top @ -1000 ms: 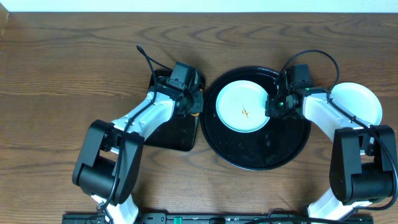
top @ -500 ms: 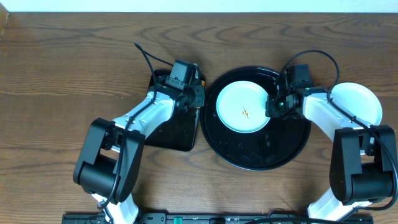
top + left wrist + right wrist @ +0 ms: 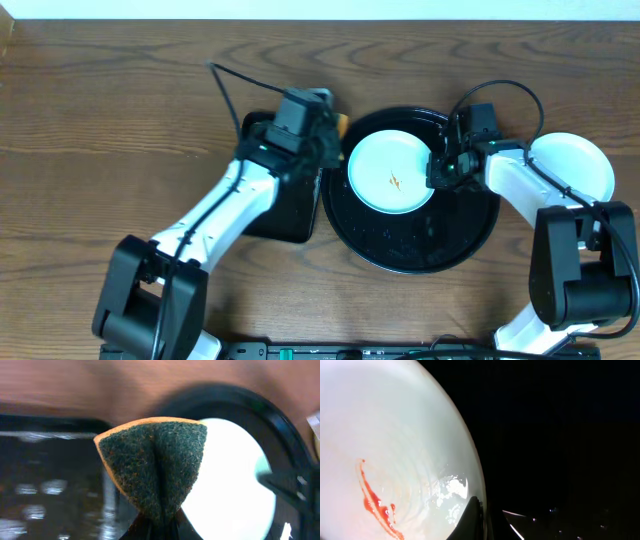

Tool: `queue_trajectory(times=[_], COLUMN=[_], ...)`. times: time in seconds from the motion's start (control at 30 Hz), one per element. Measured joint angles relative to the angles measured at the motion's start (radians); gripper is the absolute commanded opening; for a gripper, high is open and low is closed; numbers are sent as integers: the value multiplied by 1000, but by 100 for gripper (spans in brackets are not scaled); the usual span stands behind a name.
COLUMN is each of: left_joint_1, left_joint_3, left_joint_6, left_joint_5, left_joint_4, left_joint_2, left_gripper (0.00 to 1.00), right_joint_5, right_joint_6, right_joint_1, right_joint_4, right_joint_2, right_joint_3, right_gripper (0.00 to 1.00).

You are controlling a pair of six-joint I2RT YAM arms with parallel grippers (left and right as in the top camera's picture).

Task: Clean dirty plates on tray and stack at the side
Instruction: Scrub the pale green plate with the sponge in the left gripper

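A pale mint plate point(image 3: 392, 172) with an orange-red smear at its centre lies on the round black tray point(image 3: 412, 245). My right gripper point(image 3: 440, 170) is shut on the plate's right rim; the wrist view shows a finger point(image 3: 476, 517) over the rim and the red smear point(image 3: 375, 502). My left gripper point(image 3: 325, 135) is shut on a green scouring sponge point(image 3: 155, 467) with an orange back and holds it above the gap between the rectangular tray and the plate point(image 3: 235, 490). A white plate lies on the bare tabletop at the right.
A smaller rectangular black tray point(image 3: 280, 215) lies left of the round tray, under my left arm. Brown wood-grain tabletop point(image 3: 100, 120) stretches to the left and back.
My left gripper has lifted the sponge off the rectangular tray and moved it right toward the plate. The right arm and plate have not moved.
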Motion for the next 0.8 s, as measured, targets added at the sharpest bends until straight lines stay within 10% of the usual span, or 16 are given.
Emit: queue_trajectory(times=[0.8], left_joint_1=[-288], left_joint_3=[0], left_joint_6=[-229], left_joint_5=[21], left_joint_4=[222], left_joint_2=[301], left_gripper=[8], right_joint_5=[14], right_joint_6=[5], right_joint_1=[78], right_joint_4=[-49], right_joint_2=[-6], right_joint_3=[3], right_gripper=[1])
